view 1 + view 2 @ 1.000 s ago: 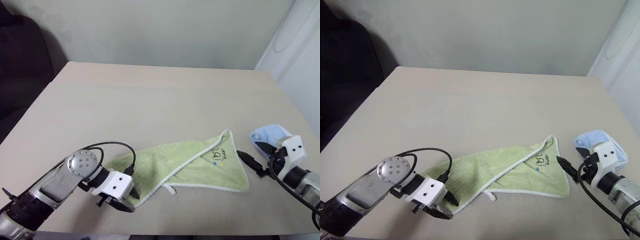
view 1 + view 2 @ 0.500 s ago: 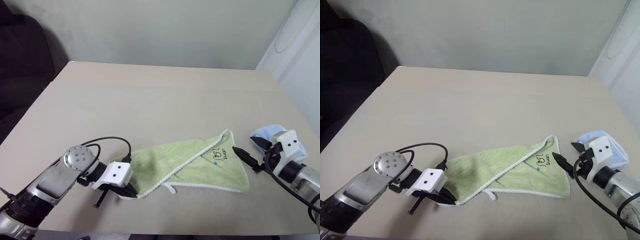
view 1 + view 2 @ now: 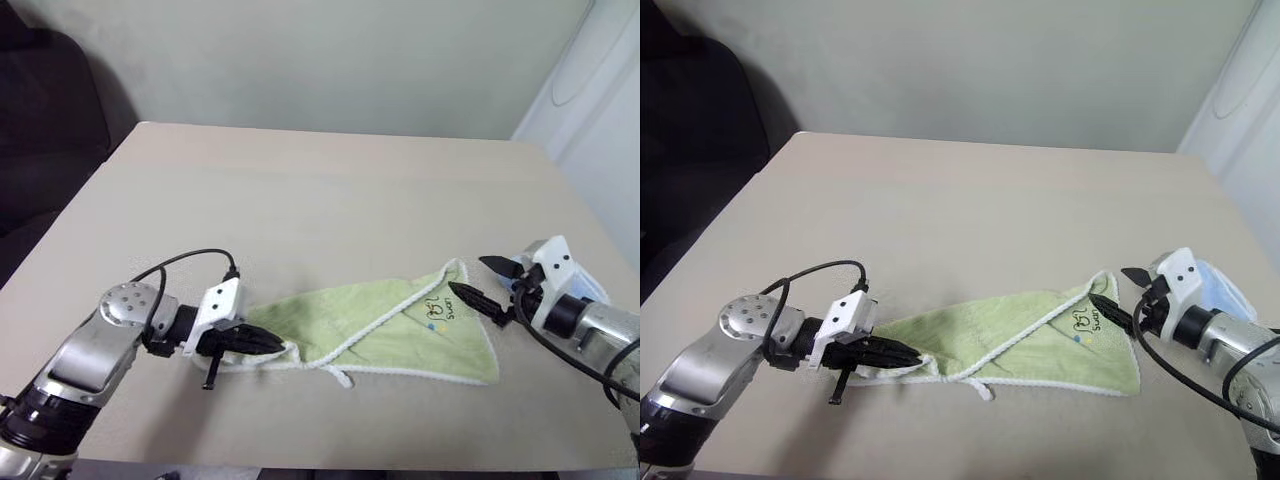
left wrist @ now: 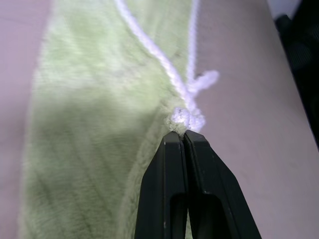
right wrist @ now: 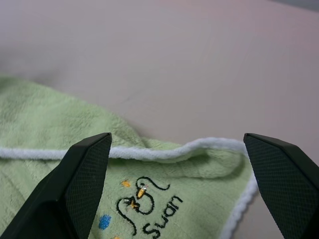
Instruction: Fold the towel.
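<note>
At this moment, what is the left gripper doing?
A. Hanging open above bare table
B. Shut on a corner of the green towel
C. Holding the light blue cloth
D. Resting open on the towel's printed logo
B: the left gripper has its fingers pressed together on the white-edged corner of the towel, while the right gripper stands open at the far corner.

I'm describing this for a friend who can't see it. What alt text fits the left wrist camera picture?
Two black fingers of the left pincer, pressed shut, pinch the white-stitched corner of a light green towel. The towel stretches away from the fingers over a beige table, with its small white loop just beyond the pinched corner.
</note>
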`<state>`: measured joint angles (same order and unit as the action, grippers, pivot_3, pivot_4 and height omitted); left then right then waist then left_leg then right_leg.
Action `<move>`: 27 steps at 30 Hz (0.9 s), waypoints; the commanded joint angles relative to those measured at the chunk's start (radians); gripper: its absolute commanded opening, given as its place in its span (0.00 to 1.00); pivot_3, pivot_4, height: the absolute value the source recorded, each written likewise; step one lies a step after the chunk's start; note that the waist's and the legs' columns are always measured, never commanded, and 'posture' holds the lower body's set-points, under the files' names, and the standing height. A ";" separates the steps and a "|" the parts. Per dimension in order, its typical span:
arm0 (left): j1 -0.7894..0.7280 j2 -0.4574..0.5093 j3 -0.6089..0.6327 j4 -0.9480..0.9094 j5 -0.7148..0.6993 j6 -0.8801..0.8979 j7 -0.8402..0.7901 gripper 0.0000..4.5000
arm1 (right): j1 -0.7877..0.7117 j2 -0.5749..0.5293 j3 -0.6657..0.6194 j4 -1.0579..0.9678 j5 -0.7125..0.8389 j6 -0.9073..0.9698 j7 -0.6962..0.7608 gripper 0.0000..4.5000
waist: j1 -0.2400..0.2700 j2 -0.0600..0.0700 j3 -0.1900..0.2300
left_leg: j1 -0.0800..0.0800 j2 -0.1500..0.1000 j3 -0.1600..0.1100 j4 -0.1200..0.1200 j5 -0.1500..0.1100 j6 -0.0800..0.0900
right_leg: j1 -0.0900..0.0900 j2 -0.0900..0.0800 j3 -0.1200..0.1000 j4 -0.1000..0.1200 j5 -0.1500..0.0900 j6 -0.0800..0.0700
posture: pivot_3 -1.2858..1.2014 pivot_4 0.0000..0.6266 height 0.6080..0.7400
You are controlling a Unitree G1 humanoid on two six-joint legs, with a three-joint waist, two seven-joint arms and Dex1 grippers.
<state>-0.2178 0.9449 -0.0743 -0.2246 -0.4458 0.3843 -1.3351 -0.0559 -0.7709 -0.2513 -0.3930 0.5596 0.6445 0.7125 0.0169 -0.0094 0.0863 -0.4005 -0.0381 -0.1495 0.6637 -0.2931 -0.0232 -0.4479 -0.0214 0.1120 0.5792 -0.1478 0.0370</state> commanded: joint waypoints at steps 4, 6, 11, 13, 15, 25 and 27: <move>-0.032 -0.031 0.049 0.026 -0.017 0.028 0.053 0.01 | -0.151 -0.109 0.096 0.207 -0.087 -0.135 0.212 1.00 | 0.001 0.000 0.000 | 0.000 0.000 0.000 0.000 0.001 0.000 | 0.000 0.000 0.000 0.000 0.000 -0.001 | 0.52 0.24 1.00; -0.041 -0.044 0.057 0.040 -0.023 0.037 0.067 0.01 | -0.221 -0.124 0.144 0.321 -0.144 -0.197 0.256 1.00 | 0.000 0.000 0.000 | 0.000 0.000 0.000 0.000 0.001 0.000 | 0.000 0.000 0.000 0.000 0.001 -0.001 | 0.52 0.24 1.00; -0.087 -0.118 0.121 0.097 -0.050 0.082 0.175 0.01 | -0.401 -0.104 0.268 0.618 -0.281 -0.348 0.349 1.00 | 0.002 -0.001 0.000 | 0.001 0.000 0.000 0.000 0.005 0.006 | 0.000 0.000 -0.001 0.001 0.003 0.000 | 0.52 0.24 1.00; -0.103 -0.140 0.150 0.112 -0.073 0.115 0.211 0.01 | -0.457 -0.073 0.295 0.713 -0.314 -0.387 0.357 1.00 | 0.004 -0.001 0.000 | 0.001 0.000 0.000 0.000 0.009 0.010 | 0.000 0.000 -0.001 0.001 0.004 0.002 | 0.52 0.24 1.00; -0.106 -0.151 0.177 0.114 -0.094 0.136 0.228 0.01 | -0.507 -0.039 0.318 0.800 -0.346 -0.413 0.359 1.00 | 0.004 -0.001 0.000 | 0.001 0.001 0.000 -0.001 0.009 0.011 | 0.000 0.000 -0.001 0.000 0.006 0.005 | 0.52 0.24 1.00; -0.074 -0.148 0.219 0.096 -0.101 0.147 0.268 0.01 | -0.631 0.061 0.342 1.095 -0.439 -0.521 0.356 1.00 | 0.012 -0.001 0.001 | 0.002 0.001 -0.001 -0.001 0.008 0.009 | 0.001 0.000 -0.002 -0.001 0.009 0.005 | 0.52 0.24 1.00; -0.077 -0.149 0.221 0.100 -0.100 0.145 0.274 0.01 | -0.643 0.071 0.340 1.130 -0.449 -0.541 0.357 1.00 | 0.012 -0.001 0.001 | 0.002 0.000 0.000 -0.001 0.008 0.007 | 0.001 -0.001 -0.002 -0.001 0.010 0.003 | 0.52 0.24 1.00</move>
<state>-0.2862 0.7940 0.1120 -0.1021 -0.5304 0.5316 -1.0665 -0.6704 -0.6976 0.1046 0.7214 0.1182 0.1358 1.0612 0.0288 -0.0104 0.0871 -0.3989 -0.0377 -0.1500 0.6629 -0.2863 -0.0182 -0.4471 -0.0219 0.1103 0.5783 -0.1379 0.0402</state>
